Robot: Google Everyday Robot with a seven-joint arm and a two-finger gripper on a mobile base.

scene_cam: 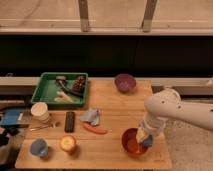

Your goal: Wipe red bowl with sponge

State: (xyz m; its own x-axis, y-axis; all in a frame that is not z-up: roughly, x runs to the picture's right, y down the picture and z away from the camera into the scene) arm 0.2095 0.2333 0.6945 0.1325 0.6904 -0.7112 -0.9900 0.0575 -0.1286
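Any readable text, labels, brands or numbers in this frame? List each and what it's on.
None readable.
Red bowl, purple bowl, green tray: no print visible.
Dark flat device: markings, if any, too small to read.
Gripper, at the red bowl's right rim and shut on the sponge: no label visible on either.
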